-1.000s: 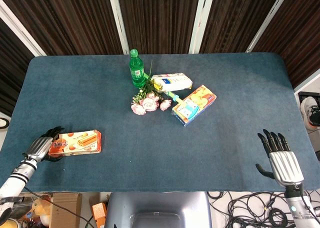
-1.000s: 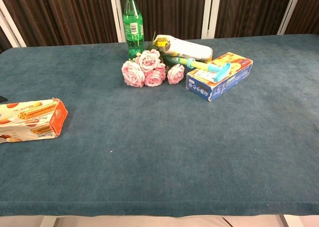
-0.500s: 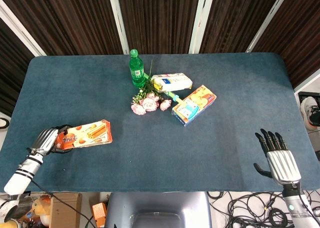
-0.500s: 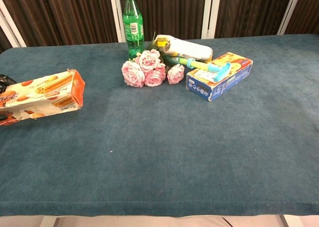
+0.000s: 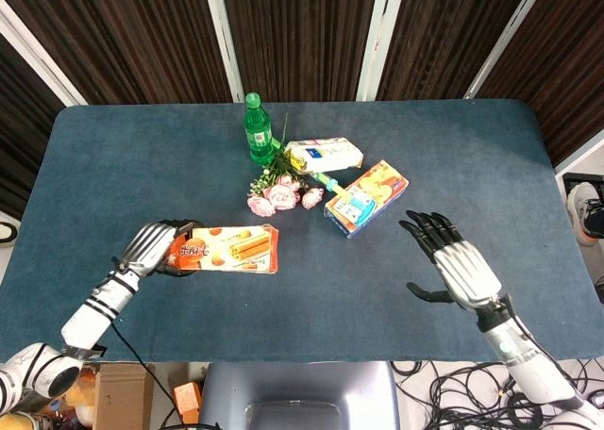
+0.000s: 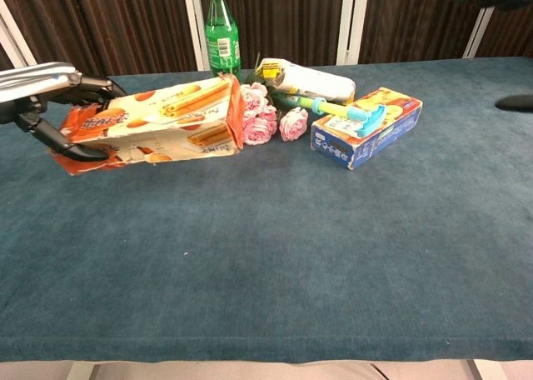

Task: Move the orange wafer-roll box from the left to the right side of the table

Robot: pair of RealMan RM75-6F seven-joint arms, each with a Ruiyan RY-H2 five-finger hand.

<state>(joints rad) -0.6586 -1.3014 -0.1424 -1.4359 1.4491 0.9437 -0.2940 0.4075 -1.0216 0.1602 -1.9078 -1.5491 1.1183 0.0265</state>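
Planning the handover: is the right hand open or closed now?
Open. The right hand holds nothing, fingers spread, apart from the wafer box.

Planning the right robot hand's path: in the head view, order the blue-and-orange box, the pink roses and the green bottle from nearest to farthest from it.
From the right robot hand:
1. Blue-and-orange box, just up-left of it.
2. Pink roses, at table centre.
3. Green bottle, behind the roses.

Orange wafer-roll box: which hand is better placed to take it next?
Right. The left hand holds the flat orange wafer-roll box near table centre; the right hand moves in open from the right side.
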